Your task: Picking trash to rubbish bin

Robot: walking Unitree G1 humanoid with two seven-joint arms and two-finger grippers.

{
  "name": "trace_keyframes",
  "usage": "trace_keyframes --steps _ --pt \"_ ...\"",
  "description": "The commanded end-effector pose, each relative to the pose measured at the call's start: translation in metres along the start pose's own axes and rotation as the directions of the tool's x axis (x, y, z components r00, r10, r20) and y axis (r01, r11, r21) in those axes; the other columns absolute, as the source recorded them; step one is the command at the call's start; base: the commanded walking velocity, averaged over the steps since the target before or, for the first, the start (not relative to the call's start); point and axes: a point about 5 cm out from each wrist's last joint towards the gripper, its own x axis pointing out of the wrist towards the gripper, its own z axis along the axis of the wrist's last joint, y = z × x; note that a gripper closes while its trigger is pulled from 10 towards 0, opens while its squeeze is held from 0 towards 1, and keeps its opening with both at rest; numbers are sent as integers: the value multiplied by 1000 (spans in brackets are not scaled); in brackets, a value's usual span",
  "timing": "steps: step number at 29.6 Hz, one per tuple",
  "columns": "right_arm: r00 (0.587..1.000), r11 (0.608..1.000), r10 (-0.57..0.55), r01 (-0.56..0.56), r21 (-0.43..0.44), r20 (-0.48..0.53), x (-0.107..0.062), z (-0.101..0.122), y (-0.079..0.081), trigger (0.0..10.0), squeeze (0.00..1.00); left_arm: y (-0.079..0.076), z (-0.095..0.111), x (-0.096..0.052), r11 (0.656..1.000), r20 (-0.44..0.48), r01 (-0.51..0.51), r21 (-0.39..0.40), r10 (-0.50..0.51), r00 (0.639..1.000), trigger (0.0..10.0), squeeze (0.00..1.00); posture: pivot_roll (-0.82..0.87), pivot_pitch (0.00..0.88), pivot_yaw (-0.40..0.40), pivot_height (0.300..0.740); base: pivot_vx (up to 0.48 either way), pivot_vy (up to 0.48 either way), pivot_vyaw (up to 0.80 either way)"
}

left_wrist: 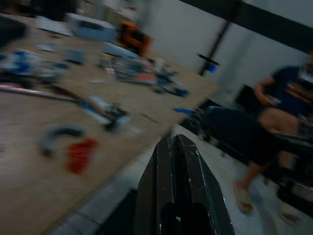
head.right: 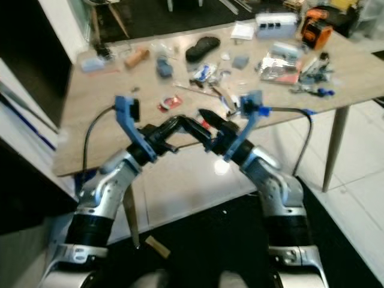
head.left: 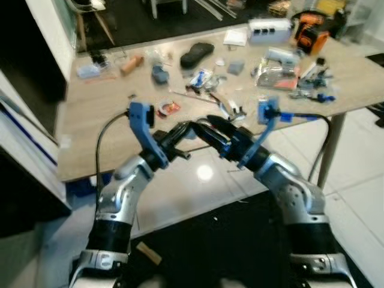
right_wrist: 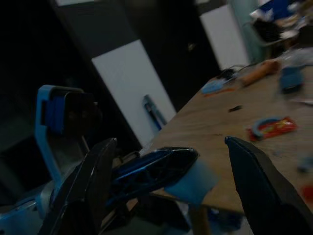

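The left gripper (head.left: 191, 127), two long black fingers on a silver arm with a blue wrist bracket, is raised in front of the near edge of the long light-wood table (head.left: 108, 114). In the left wrist view its fingers (left_wrist: 178, 186) lie pressed together with no gap, and they hold a small light-blue piece.

Just beyond its tip, near the table's front edge, lies a small flattened red wrapper with a pale curved band on it (head.left: 168, 108). It lies flat on the wood, apart from the rest of the clutter and touched by neither gripper. In the right wrist view the same wrapper (right_wrist: 272, 128) shows as a crinkled red strip beside a grey-blue arc.

The right gripper (head.left: 207, 129) meets the left one tip to tip in front of the table edge. In the right wrist view its two fingers (right_wrist: 93, 181) stand wide apart, with the left gripper's closed fingers lying between them.

Farther back the table is strewn with small objects: a brown cylinder (head.left: 131, 63), a black oblong case (head.left: 196, 54), a crumpled silvery foil pack (head.left: 275, 77) and an orange-and-black tool (head.left: 312, 33). In the left wrist view a seated person in dark clothes (left_wrist: 274, 105) is beyond the table's end.
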Motion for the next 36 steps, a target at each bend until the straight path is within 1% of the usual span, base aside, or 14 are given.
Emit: trace_keyframes --steps 1,5,9,11,13,14,15,36 --pt "1000 1000 12 -12 0 -6 3 -1 3 10000 0 2 1 -2 1000 1 -6 5 6 1000 10000 0 -104 0 31 740 -304 0 0" --pt "1000 1000 5 -5 1 -19 4 -2 3 10000 0 3 1 -2 1000 0 -8 0 8 1000 10000 0 -102 0 32 740 0 0 0" --pt "1000 1000 3 -3 2 -31 4 -3 3 10000 0 2 0 -1 1000 -10 4 8 -4 1000 10000 0 -101 0 31 740 0 0 -800" --pt "999 1000 2 -1 4 -45 4 -4 2 10000 0 -1 -2 0 999 -34 38 35 -37 999 10000 0 -100 0 31 740 0 0 -800" --pt "999 1000 2 -1 4 -45 4 -4 2 10000 0 -1 -2 0 999 -34 38 35 -37 999 10000 0 -100 0 31 740 0 0 -800" --pt "999 1000 2 -2 6 -53 5 -5 2 10000 0 -3 -4 2 997 -56 66 47 -63 996 10000 0 -99 0 29 740 0 0 -800" --pt "998 1000 3 -2 7 -55 5 -5 2 10000 0 -3 -4 2 996 -61 71 47 -68 996 10000 0 -99 0 29 740 0 0 -800" --pt "997 1000 9 -8 10 -74 5 -6 2 10000 0 -4 -5 3 995 -66 92 45 -89 994 10000 0 -97 0 27 740 0 0 -800"
